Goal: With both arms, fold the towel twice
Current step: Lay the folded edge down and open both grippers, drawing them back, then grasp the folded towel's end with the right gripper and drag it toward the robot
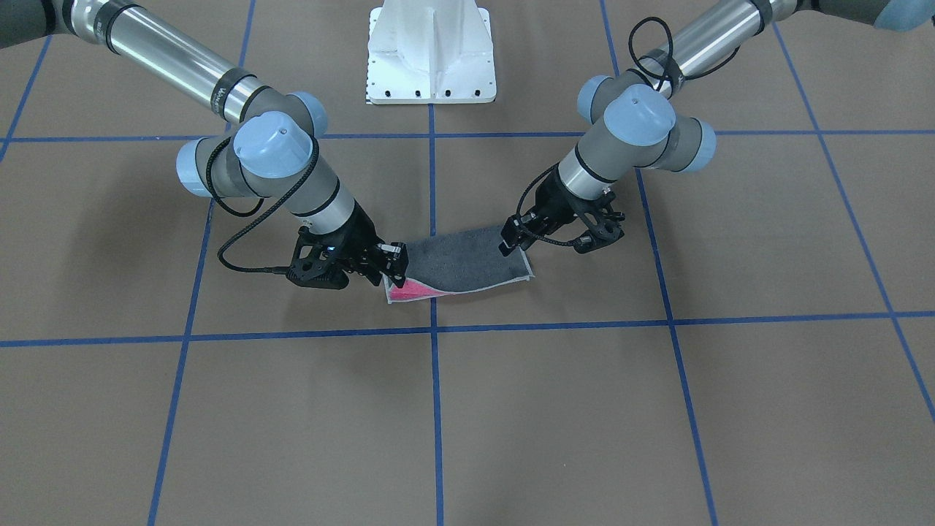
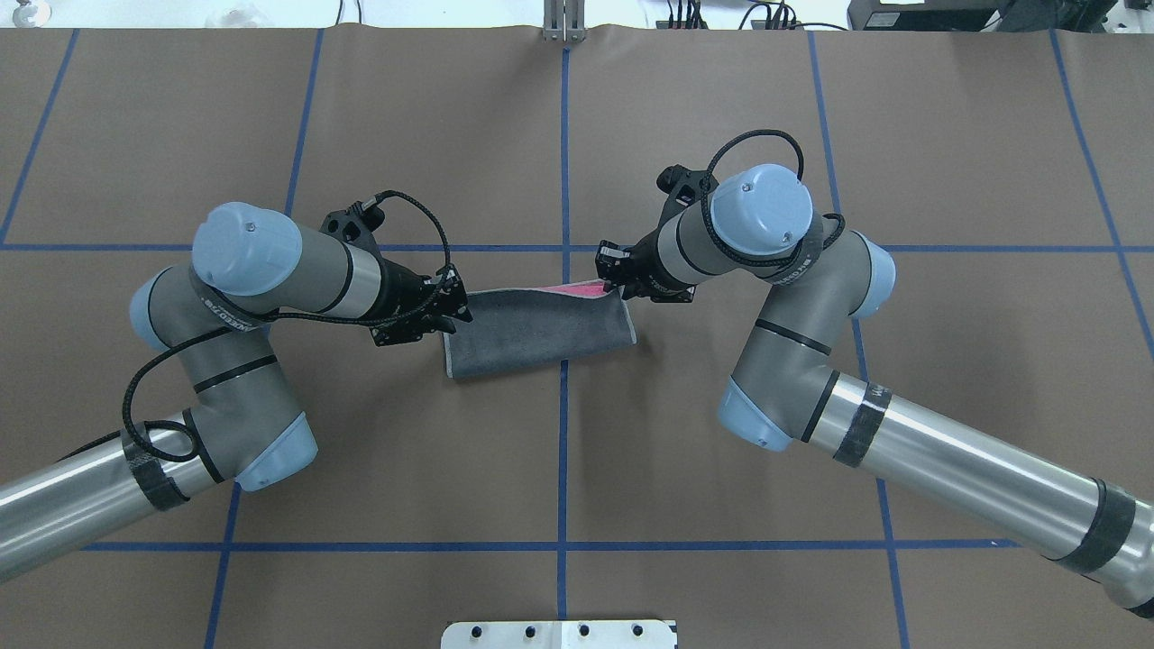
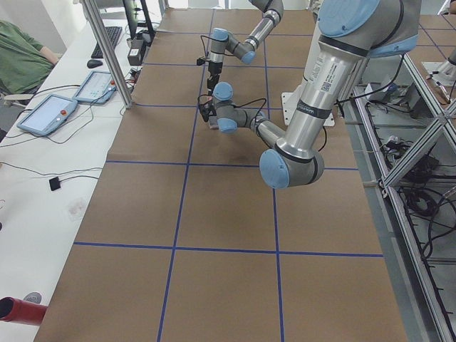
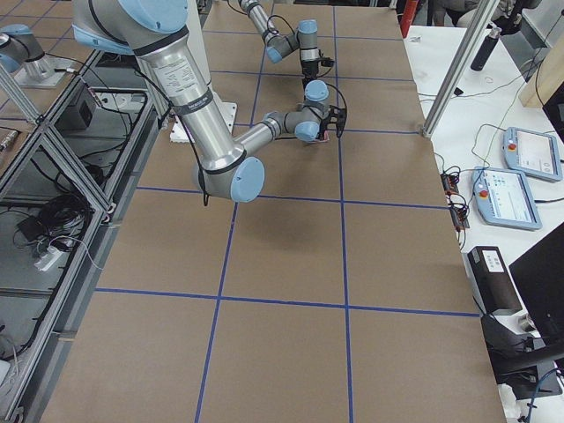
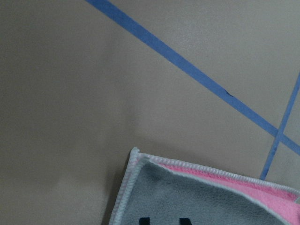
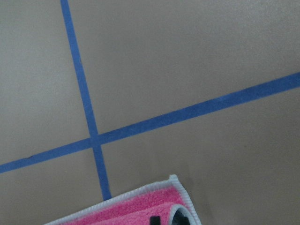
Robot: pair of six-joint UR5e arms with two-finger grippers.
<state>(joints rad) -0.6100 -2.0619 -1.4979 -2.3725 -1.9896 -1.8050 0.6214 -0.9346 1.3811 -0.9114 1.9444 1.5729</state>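
**At mid-table: one towel, two grippers**

On the brown table (image 2: 721,135), one towel (image 2: 541,329) lies folded, grey up with a pink strip showing, across a blue tape line (image 2: 563,135). The left gripper (image 2: 453,308) and right gripper (image 2: 614,270) each open at an end corner. One white pedestal (image 1: 431,51) stands behind.

Even light, soft shadows; wrist views perhaps blurred.

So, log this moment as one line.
stage: first fold; towel: halved, grey up, pink edge; left gripper: opening at corner; right gripper: opening at corner
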